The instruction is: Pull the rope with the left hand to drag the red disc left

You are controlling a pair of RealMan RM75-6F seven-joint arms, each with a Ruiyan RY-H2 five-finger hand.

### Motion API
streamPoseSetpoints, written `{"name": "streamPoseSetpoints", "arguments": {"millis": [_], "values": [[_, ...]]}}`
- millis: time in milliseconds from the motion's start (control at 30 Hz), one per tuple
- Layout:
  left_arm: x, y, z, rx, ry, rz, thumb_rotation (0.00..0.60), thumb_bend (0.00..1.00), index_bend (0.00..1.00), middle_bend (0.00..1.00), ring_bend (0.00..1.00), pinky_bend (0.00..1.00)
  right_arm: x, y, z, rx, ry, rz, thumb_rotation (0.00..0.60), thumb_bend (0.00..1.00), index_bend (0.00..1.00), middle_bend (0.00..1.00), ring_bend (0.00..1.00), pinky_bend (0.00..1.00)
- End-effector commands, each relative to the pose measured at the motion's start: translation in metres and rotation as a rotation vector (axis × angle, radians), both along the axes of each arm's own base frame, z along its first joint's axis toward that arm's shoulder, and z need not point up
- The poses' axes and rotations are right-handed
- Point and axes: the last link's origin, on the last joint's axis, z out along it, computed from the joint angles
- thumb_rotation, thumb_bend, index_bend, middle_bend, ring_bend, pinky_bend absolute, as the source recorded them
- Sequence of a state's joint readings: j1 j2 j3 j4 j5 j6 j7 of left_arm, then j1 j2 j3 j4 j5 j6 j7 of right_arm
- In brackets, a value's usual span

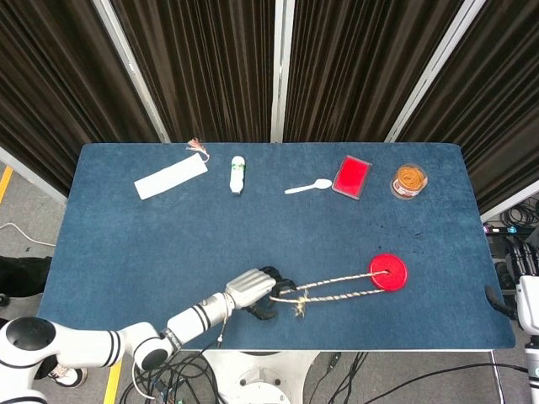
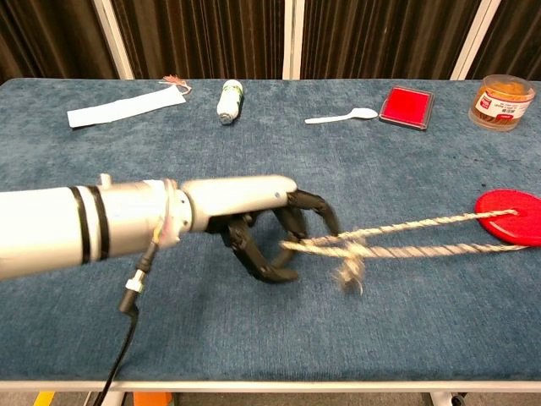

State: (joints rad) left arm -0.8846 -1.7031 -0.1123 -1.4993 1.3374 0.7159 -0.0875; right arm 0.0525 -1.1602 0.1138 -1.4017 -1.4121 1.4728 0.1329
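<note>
1. The left robot hand [image 2: 270,228] has its fingers curled around the looped end of the rope [image 2: 406,237], grasping it low over the blue counter [image 1: 126,244]. The two strands run taut from the fingers to the red disc [image 1: 388,272].
2. The red disc lies to the right of the left robot hand, near the counter's front edge, flat on the cloth. The rope's frayed knot [image 2: 348,269] hangs just right of the fingers and looks blurred.
3. To do the pull well, I judge the hand should keep its curl firm and travel straight left, low and level, so the strands stay tight and the disc slides instead of tipping.
4. A slow, even draw seems wise; a jerk could slip the loop off the fingers.
5. The right robot hand is in view at the right edge, open and still.
</note>
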Motion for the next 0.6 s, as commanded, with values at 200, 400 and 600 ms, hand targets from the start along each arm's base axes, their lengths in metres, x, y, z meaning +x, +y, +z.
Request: {"name": "streamPoseSetpoints", "arguments": {"millis": [200, 400, 600], "values": [[-0.079, 0.047, 0.082, 0.467, 0.250, -0.053, 0.600, 0.31, 0.77, 0.89, 0.64, 0.69, 0.003, -0.001, -0.001, 0.007, -0.001, 0.005, 0.600, 0.22, 0.00, 0.04, 0.00, 0.00], [-0.163, 0.067, 0.169, 0.707, 0.416, 0.151, 0.600, 0.32, 0.78, 0.89, 0.65, 0.70, 0.005, -0.004, -0.004, 0.014, -0.003, 0.006, 0.600, 0.22, 0.00, 0.04, 0.00, 0.00], [-0.216, 0.052, 0.228, 0.866, 0.479, 0.288, 0.600, 0.32, 0.79, 0.89, 0.65, 0.70, 0.007, -0.005, -0.007, 0.025, -0.001, 0.008, 0.600, 0.22, 0.00, 0.04, 0.00, 0.00]]}}
